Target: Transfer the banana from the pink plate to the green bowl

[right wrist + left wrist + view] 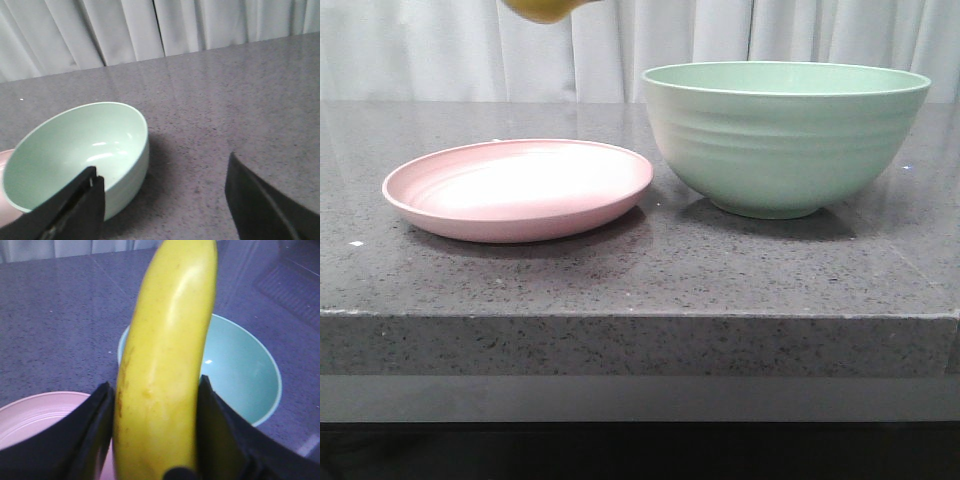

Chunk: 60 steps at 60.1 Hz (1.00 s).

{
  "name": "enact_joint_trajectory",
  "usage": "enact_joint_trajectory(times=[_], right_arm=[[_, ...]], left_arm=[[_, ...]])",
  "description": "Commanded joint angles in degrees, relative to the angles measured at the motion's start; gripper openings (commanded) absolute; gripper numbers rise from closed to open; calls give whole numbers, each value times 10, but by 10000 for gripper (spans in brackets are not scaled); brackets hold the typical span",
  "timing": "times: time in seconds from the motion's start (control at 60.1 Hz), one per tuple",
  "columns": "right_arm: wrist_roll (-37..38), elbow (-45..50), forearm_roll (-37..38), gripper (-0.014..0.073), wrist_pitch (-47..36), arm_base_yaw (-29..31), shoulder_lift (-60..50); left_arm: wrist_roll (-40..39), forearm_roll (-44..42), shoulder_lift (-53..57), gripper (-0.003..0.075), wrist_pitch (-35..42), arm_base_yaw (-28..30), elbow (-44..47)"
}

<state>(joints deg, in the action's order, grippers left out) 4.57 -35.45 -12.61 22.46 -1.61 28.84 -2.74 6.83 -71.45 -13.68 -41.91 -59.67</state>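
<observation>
Banana (165, 365), bright yellow and glossy, sits clamped between the two black fingers (80, 440) of the left gripper (156, 435), held in the air above the grey speckled stone countertop (620, 270). From the front, only its lower curve (548, 8) shows at the top edge of the picture, high over the far side of the pink plate (430, 205). The left wrist camera looks past the fruit to the green bowl (250, 375) and, nearer the fingers, the rim of the pink plate (35, 407). The plate lies on the counter with nothing in it, just beside the green bowl (785, 135), whose inside the right wrist view (75, 150) shows bare. The right gripper (165, 195) hangs near the bowl with its fingers spread wide, holding nothing. White curtains (770, 35) close off the background.
</observation>
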Motion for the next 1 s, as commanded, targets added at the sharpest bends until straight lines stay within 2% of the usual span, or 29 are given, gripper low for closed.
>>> enact_joint_trajectory(times=[0.0, 0.283, 0.516, 0.716, 0.982], right_arm=[[-1, -49, -51, 528, -51, -20, 43], [-1, -162, -185, 528, -83, -161, 193], [-1, -225, -197, 528, -145, -267, 279], [-1, -269, -198, 528, -159, -305, 331], [0, -316, -204, 528, -155, -313, 388]], left_arm=[[-2, 7, 20, 239, 58, -19, -18], [-2, 7, 20, 239, 56, -22, -18], [-2, 7, 20, 239, 56, -22, -18], [-2, 7, 20, 239, 56, -22, -18], [-2, 7, 20, 239, 56, -22, -18]])
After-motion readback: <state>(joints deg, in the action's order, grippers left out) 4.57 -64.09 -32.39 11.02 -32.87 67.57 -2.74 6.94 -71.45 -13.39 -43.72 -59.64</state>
